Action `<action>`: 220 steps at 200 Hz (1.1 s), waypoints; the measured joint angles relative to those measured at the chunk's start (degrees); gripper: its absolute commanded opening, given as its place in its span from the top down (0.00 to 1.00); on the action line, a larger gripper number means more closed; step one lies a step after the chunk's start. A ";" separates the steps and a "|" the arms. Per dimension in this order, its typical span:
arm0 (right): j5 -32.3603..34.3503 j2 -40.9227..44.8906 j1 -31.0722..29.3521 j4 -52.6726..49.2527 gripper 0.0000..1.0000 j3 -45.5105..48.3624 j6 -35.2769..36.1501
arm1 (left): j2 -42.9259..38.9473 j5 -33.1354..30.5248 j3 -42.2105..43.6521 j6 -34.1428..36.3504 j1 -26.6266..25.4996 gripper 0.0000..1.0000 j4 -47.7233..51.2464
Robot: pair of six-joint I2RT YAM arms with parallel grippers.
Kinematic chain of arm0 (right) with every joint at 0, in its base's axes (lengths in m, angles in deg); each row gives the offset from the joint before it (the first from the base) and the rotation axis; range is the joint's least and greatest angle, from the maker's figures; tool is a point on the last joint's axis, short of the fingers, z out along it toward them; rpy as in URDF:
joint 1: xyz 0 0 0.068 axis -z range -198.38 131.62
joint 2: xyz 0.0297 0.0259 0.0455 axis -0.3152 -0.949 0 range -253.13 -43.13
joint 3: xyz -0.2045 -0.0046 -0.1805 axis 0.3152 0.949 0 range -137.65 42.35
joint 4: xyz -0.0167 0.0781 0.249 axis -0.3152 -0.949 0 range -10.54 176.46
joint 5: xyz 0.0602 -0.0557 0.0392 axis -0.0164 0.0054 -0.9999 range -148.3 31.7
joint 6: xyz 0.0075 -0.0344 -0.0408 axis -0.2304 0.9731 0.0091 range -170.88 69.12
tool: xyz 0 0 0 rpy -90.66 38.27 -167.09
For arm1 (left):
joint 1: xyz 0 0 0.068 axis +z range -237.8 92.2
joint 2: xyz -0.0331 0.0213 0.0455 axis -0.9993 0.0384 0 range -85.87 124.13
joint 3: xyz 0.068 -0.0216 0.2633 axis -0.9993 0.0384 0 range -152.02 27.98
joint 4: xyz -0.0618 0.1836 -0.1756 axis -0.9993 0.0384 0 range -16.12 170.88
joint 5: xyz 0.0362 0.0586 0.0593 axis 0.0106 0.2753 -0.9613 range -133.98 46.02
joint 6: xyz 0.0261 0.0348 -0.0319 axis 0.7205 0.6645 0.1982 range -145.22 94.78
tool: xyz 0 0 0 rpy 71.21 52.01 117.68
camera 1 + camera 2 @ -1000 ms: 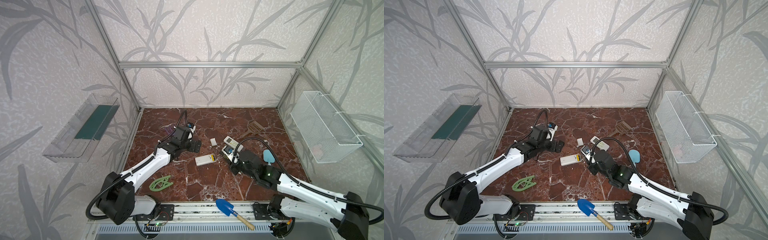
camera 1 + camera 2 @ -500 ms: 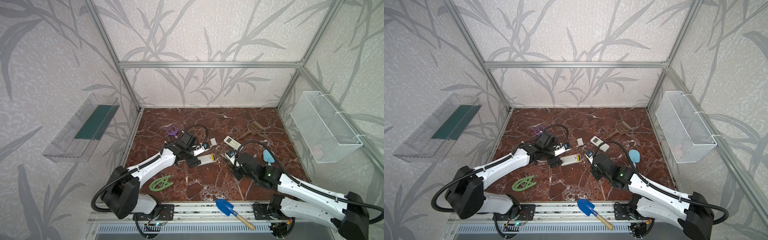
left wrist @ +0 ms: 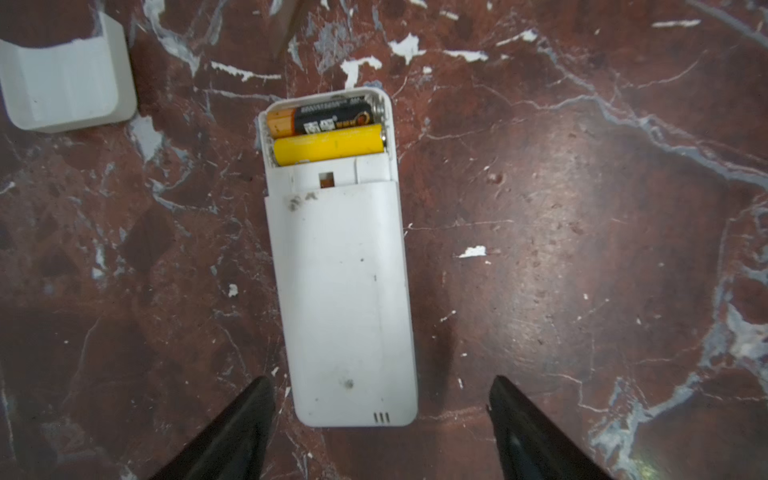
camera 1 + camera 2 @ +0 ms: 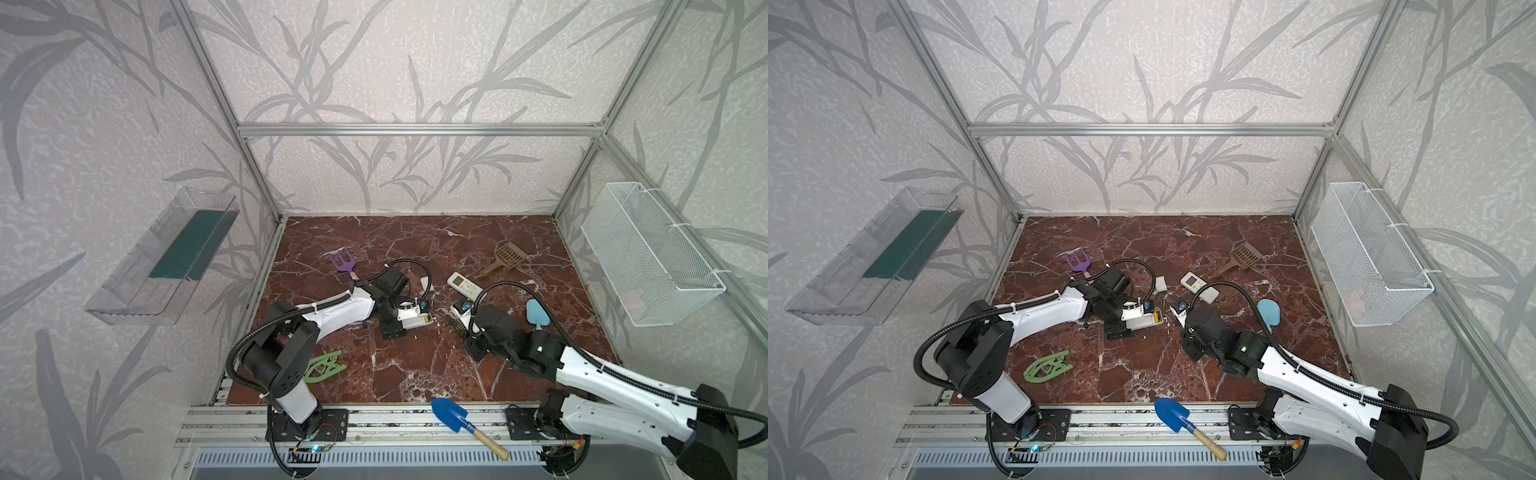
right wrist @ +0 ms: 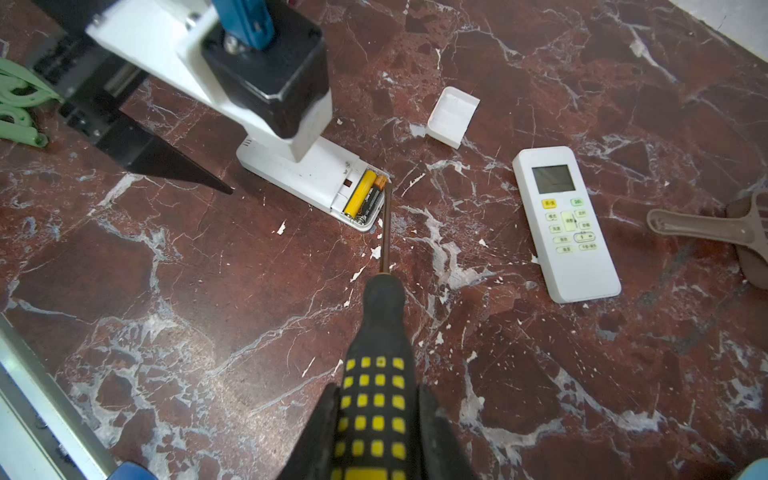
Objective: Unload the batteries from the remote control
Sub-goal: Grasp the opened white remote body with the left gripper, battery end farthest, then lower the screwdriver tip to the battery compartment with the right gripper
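Now the left gripper (image 3: 381, 379) is no longer at the back-left of the marble floor (image 3: 582, 249) as it was a second ago. It sits low over the white remote (image 3: 340, 291), its dark tapered jaws apart on either side of the casing's rounded end and gripping nothing. I judge it is about to pin the remote against skidding. The right gripper (image 5: 376, 436) is clamped on the screwdriver (image 5: 376, 395) by its black, yellow-studded handle. The thin shaft reaches the open compartment's rim; contact is unclear. Both batteries are still seated side by side there: a smooth yellow battery (image 3: 328, 145) and a glossy black-and-orange battery (image 3: 328, 118). The white cover (image 3: 66, 83) lies well apart.
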 measured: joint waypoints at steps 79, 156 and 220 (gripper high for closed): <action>-0.90 0.00 -0.04 1.36 1.00 1.31 -0.85 | 6.01 -1.38 -5.70 -6.99 -1.01 0.27 1.97; -1.57 3.34 -0.04 1.81 1.00 3.37 -0.81 | 7.45 -4.87 -5.95 -17.49 -2.58 0.27 2.08; -2.25 4.42 -0.04 2.89 1.00 4.00 -0.35 | 8.90 -5.97 -7.87 -27.21 -4.11 0.29 1.99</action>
